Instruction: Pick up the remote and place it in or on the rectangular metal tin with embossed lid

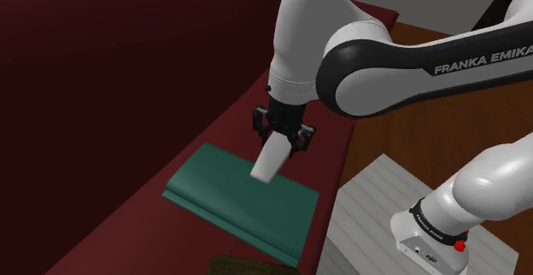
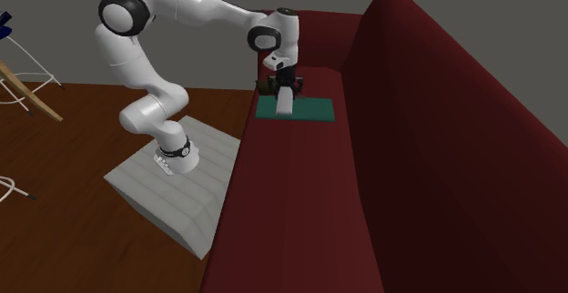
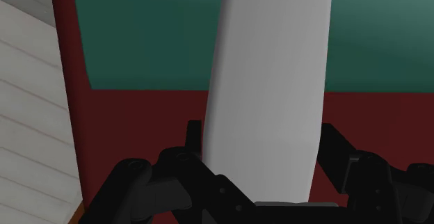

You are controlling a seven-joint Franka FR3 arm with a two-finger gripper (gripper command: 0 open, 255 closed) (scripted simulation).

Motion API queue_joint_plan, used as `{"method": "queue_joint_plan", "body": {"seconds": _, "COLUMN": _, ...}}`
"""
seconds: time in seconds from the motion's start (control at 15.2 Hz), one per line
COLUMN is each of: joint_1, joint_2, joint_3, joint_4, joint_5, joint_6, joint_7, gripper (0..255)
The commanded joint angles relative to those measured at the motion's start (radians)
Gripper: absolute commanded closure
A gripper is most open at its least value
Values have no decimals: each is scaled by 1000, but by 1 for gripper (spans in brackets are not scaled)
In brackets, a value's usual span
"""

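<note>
Remote (image 1: 270, 160), drawn as a plain pale grey slab, is pinched at its upper end between the two black fingers of the hand (image 1: 283, 139). The white arm reaches over the seat of a dark red sofa (image 1: 162, 119) from its grey slatted stand (image 1: 376, 201) on the floor beside it.

The remote's long axis runs out from the hand and downward, tilted so that its free end leans toward the shoulder view's lower left. In the wrist view the slab stretches straight away between the fingers, which clasp its sides.

Directly under the free end lies a flat teal book with a grooved spine along one edge, resting on the seat cushion. I take the dark brownish object beside it to be the target, though no embossing can be made out. Whether the remote's lower end touches the teal surface or hangs just above it cannot be told.

A small dark brownish object (image 1: 243, 266) sits just beside the teal rectangle, too cut off to identify for certain.

Judging from this, the carrying is not yet done. What remains is to carry the slab over to the brownish object and lay it flat there, since released on its tip it could topple off the lid.
</note>
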Motion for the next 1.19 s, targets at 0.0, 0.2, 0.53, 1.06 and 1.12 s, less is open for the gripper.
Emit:
{"method": "queue_joint_plan", "body": {"seconds": 0.0, "joint_1": 17, "joint_2": 4, "joint_3": 33, "joint_4": 5, "joint_5": 3, "joint_6": 2, "joint_7": 50, "gripper": 255}}
{"method": "queue_joint_plan", "body": {"seconds": 0.2, "joint_1": 43, "joint_2": 12, "joint_3": 83, "joint_4": 20, "joint_5": 4, "joint_6": -1, "joint_7": 127, "gripper": 255}}
{"method": "queue_joint_plan", "body": {"seconds": 0.53, "joint_1": 75, "joint_2": 61, "joint_3": 184, "joint_4": 67, "joint_5": -27, "joint_6": -5, "joint_7": 278, "gripper": 255}}
{"method": "queue_joint_plan", "body": {"seconds": 1.06, "joint_1": 155, "joint_2": 304, "joint_3": 355, "joint_4": 203, "joint_5": -258, "joint_6": -28, "joint_7": 631, "gripper": 255}}
{"method": "queue_joint_plan", "body": {"seconds": 1.12, "joint_1": 190, "joint_2": 348, "joint_3": 355, "joint_4": 227, "joint_5": -301, "joint_6": -37, "joint_7": 682, "gripper": 255}}
